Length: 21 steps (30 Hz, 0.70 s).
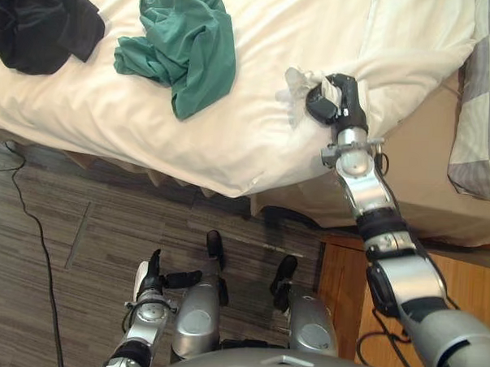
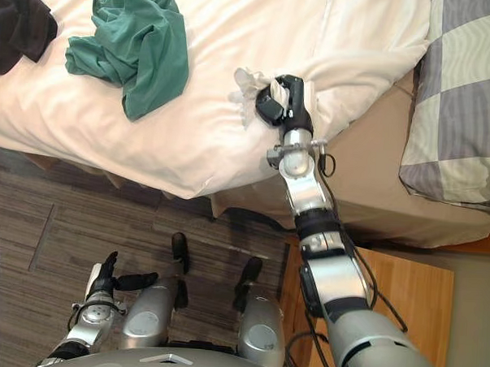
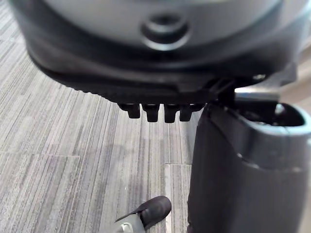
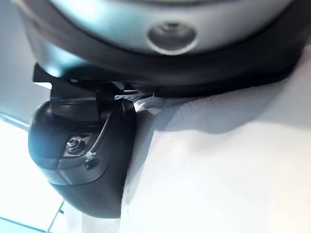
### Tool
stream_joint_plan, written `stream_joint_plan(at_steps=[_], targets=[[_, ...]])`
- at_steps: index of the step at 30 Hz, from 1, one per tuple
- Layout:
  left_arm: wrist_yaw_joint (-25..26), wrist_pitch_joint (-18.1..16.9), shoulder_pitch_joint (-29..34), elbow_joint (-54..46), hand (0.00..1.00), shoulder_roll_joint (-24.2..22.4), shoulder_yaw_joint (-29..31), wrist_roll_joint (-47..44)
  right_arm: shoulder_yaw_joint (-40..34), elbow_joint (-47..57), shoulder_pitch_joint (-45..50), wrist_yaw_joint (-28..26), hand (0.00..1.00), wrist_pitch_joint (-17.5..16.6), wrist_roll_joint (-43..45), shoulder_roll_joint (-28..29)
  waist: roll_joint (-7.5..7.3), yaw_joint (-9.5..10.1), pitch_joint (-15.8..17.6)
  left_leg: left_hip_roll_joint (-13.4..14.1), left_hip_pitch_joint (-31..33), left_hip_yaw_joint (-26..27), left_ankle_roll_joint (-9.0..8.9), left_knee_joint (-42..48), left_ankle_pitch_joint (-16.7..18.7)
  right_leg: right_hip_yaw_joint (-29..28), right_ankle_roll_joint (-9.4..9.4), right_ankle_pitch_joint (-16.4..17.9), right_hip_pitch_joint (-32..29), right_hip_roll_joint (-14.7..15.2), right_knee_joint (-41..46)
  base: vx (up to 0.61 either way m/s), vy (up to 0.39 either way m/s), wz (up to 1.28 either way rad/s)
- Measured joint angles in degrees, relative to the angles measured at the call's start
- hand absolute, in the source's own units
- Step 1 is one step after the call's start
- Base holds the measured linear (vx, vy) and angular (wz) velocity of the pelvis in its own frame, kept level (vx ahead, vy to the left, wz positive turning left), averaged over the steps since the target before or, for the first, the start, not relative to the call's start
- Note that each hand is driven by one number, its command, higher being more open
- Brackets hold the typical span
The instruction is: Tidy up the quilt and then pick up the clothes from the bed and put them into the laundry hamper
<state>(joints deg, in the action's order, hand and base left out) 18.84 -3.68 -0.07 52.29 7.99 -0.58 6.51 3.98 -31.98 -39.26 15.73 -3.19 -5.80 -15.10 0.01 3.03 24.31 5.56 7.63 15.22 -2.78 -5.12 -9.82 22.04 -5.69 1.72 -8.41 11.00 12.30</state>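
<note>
The right hand (image 1: 338,102) is clenched on a bunched fold of the white quilt (image 1: 255,143), the green garment (image 1: 194,51) lies on the quilt to that hand's left, the black garment (image 1: 36,20) farther left, and the slack-fingered left hand (image 1: 148,286) hangs low, well apart.

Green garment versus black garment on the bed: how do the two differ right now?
The green garment is teal; the black garment is dark. The green one lies whole in view, nearer the right robot hand; the black one sits further to the robot's left, cut off by the view's edge. Both lie crumpled on the white quilt, apart from that hand.
</note>
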Motion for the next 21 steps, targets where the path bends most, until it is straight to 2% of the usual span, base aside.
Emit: stream_joint_plan(at_steps=[2,5,6,8,10,14,17,21], targets=[[-0.7,1.3,0.1,0.1,1.0,-0.1,1.0,0.6,-2.1,5.5,7.0,0.0,0.0,0.0,0.0,1.8,-0.68,-0.42,-0.4,-0.2,-1.9,0.8,-0.8,0.0,0.6,-0.6,-0.21,0.1,1.6,0.2,-0.5,0.11,-0.04,-0.17],[-1.6,2.8,0.7,1.3,1.0,0.7,1.6,0.9,-5.8,10.4,16.8,0.0,0.0,-0.1,0.0,5.5,-2.46,-1.55,-3.4,-0.2,-3.0,1.3,-1.48,0.0,1.1,-0.7,-0.45,0.3,3.0,0.0,-1.5,0.08,-0.035,-0.06],[-1.9,3.2,0.9,2.0,1.0,1.0,1.6,0.9,-7.1,10.7,19.0,0.0,1.0,-0.2,0.6,6.8,-3.03,-1.96,-4.1,-0.2,-3.7,1.8,-1.74,0.0,1.3,-0.9,-0.45,0.3,3.7,0.0,-1.7,0.11,-0.041,-0.17],[-2.4,4.0,1.0,2.6,1.0,1.2,1.7,1.0,-10.4,12.1,23.6,0.0,1.0,-0.3,2.4,8.9,-3.63,-2.03,-5.5,-0.1,-5.2,2.7,-1.95,0.0,2.0,-1.7,-0.56,0.3,5.0,-0.3,-2.6,0.07,-0.021,-0.24],[-3.0,4.0,1.9,2.9,1.0,1.2,1.7,1.1,-13.7,12.9,28.0,0.4,1.0,-0.6,4.6,10.6,-3.65,-3.14,-7.5,-0.1,-6.3,3.6,-1.57,-0.1,2.6,-2.4,-0.94,0.0,6.0,-0.5,-3.8,0.04,0.0,-0.2],[-3.7,4.0,2.7,4.0,1.0,1.0,1.7,1.1,-18.6,12.8,34.2,1.2,1.0,-0.7,7.1,11.8,-3.09,-4.3,-9.3,0.1,-7.8,5.8,-1.1,-0.1,3.4,-4.5,-1.61,-0.8,7.1,-1.1,-6.0,0.02,0.016,-0.3],[-4.2,4.2,2.9,5.4,1.0,0.6,1.8,1.0,-25.1,11.3,37.5,2.5,1.0,-0.7,12.3,13.3,-2.34,-5.21,-10.5,0.1,-8.8,7.8,-1.43,-0.1,4.3,-6.5,-1.71,-1.5,7.6,-1.4,-7.6,0.01,0.03,-0.31],[-4.1,4.2,3.4,5.9,1.0,-0.3,3.9,0.8,-31.7,6.5,38.7,4.8,1.0,-0.4,19.1,13.4,-1.71,-6.05,-11.1,0.0,-9.9,9.7,-0.79,-0.1,4.9,-8.0,-1.69,-2.5,8.4,-1.6,-9.1,0.05,0.015,-0.26]])
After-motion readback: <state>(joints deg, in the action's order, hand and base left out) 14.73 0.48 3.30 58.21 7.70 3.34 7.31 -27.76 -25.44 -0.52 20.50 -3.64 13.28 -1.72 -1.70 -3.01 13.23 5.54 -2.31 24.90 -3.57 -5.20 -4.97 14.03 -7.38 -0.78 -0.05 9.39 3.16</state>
